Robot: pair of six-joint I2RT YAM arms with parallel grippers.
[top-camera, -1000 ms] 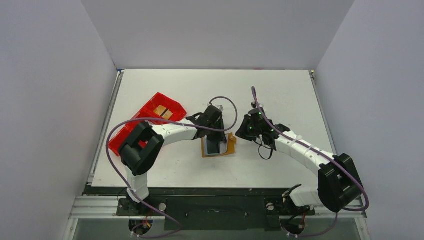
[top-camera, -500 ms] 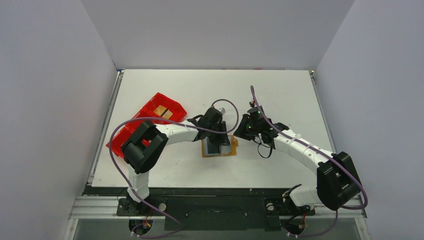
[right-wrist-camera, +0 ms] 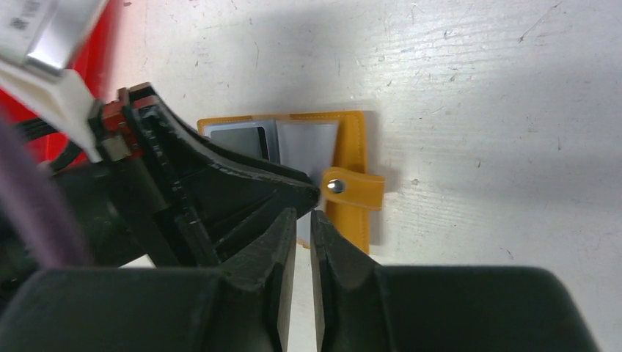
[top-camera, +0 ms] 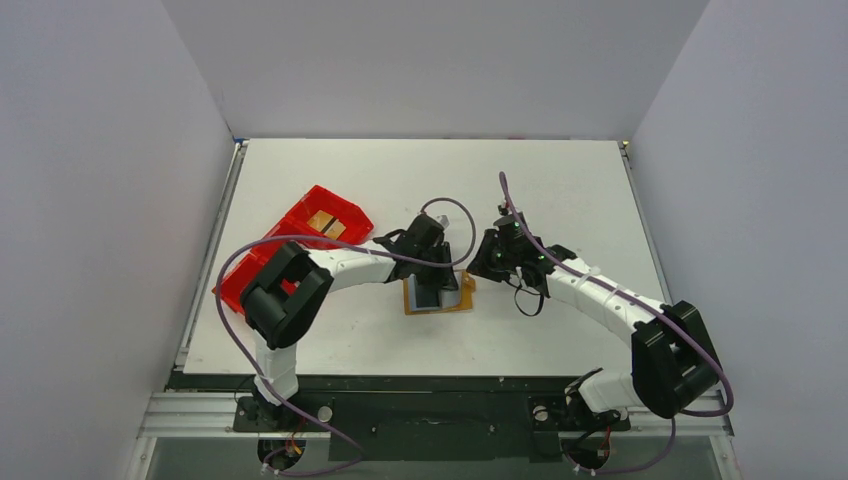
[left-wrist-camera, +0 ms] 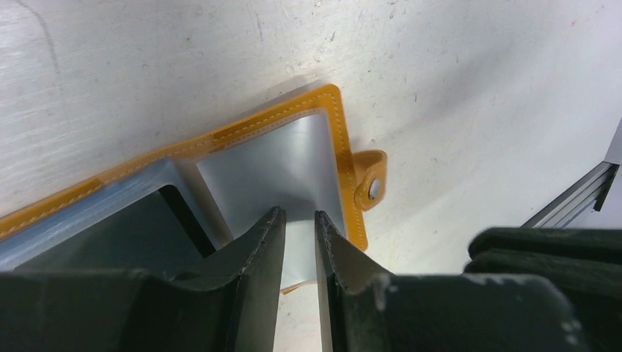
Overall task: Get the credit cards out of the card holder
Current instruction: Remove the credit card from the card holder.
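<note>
The tan-orange card holder (top-camera: 461, 301) lies open and flat on the white table between the two arms. In the left wrist view, its right pocket holds a pale blue-grey credit card (left-wrist-camera: 279, 165) inside the stitched orange border (left-wrist-camera: 339, 139), and its left pocket looks dark (left-wrist-camera: 110, 235). My left gripper (top-camera: 441, 271) is down over that pale card (right-wrist-camera: 304, 143). Its jaws (left-wrist-camera: 297, 214) stand a narrow gap apart with nothing between them. My right gripper (top-camera: 479, 267) hovers just right of the holder near the snap strap (right-wrist-camera: 353, 189). Its fingers (right-wrist-camera: 301, 214) are almost together and empty.
A long red tray (top-camera: 262, 272) lies at the left of the table with a small tan item (top-camera: 322, 222) in its far compartment. The left arm's cable loops above the holder (top-camera: 447, 204). The table's left rail and side walls bound the space.
The left gripper has settled lower over the holder's right half and its jaws have parted slightly. The raised right flap now lies flatter. The right gripper has edged a little left.
</note>
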